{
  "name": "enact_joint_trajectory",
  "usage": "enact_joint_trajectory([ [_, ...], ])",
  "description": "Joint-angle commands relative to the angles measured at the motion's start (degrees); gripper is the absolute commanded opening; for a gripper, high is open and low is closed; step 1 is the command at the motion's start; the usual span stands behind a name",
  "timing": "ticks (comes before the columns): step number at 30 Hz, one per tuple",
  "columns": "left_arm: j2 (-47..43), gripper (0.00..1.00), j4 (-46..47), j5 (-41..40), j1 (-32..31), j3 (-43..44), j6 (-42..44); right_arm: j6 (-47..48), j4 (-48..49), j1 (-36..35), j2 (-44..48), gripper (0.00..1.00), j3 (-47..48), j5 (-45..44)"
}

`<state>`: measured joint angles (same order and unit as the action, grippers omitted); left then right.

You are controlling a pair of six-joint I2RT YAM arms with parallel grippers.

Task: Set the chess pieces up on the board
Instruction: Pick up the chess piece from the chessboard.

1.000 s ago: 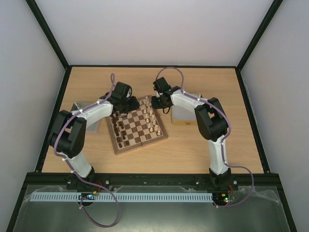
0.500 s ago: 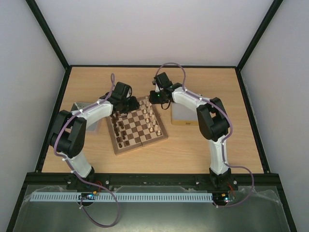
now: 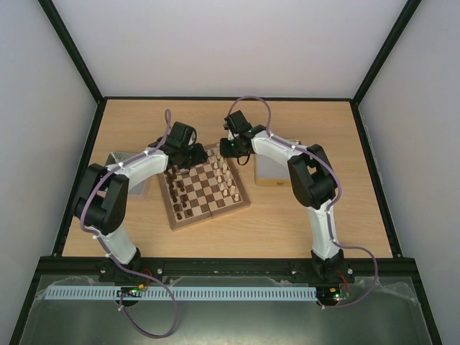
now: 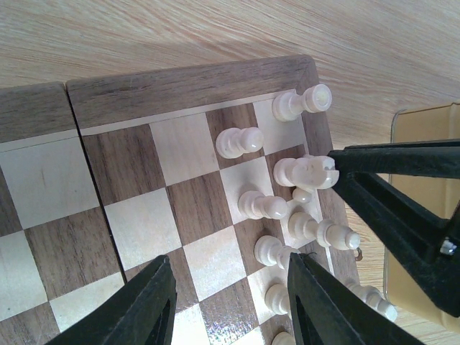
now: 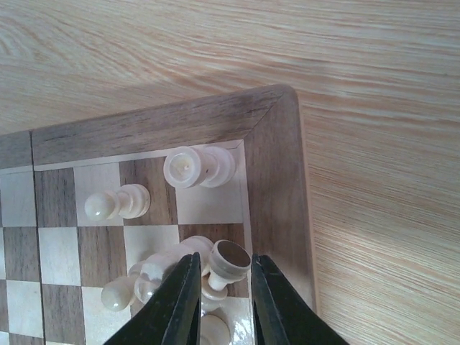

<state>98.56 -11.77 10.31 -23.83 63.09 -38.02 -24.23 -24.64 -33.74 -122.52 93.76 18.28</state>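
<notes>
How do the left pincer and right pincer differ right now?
The left pincer stands wide, nothing between its fingers; the right pincer is narrow, flanking a cream piece. Left hangs over inner squares of the board, right by its border. Both are black and over the board.

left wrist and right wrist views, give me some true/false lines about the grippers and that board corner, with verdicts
1. The left gripper holds a dark piece. False: its jaws stand open over bare squares, with nothing between them.
2. A cream piece sits tilted between the fingers of the right gripper. True.
3. The corner square of the board is empty. False: a cream corner piece stands on it.
4. The board rests on a wood-grain tabletop. True.
</notes>
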Motion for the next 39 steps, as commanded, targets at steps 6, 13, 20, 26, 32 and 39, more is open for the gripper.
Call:
enact_joint_trajectory([
  [6, 1.0, 0.45, -1.2, 0.3, -0.2, 1.7, 0.3, 0.9, -4.4, -0.8, -2.0, 0.19, 2.0, -6.1],
  [13, 1.0, 0.45, -1.1, 0.5, -0.2, 1.7, 0.2, 0.7, -6.0, -0.9, -1.6, 0.17, 2.2, -10.8],
  [20, 0.8, 0.45, -1.1, 0.5, -0.2, 1.6, 0.2, 0.5, -4.5, -0.3, 1.0, 0.17, 1.2, -7.9],
  [26, 0.4, 0.45, -1.0, 0.4, -0.1, 1.3, 0.2, 1.6, -1.9, 1.4, 3.3, 0.23, -0.9, 2.8],
  [32, 0.1, 0.45, -1.0, 0.4, -0.2, 1.1, 0.4, 1.9, -1.4, 1.4, 3.0, 0.23, -1.7, 6.0],
  [39, 0.0, 0.45, -0.9, 0.4, -0.2, 0.9, 0.3, 4.0, -3.4, 1.1, 1.5, 0.22, -1.4, 6.3],
])
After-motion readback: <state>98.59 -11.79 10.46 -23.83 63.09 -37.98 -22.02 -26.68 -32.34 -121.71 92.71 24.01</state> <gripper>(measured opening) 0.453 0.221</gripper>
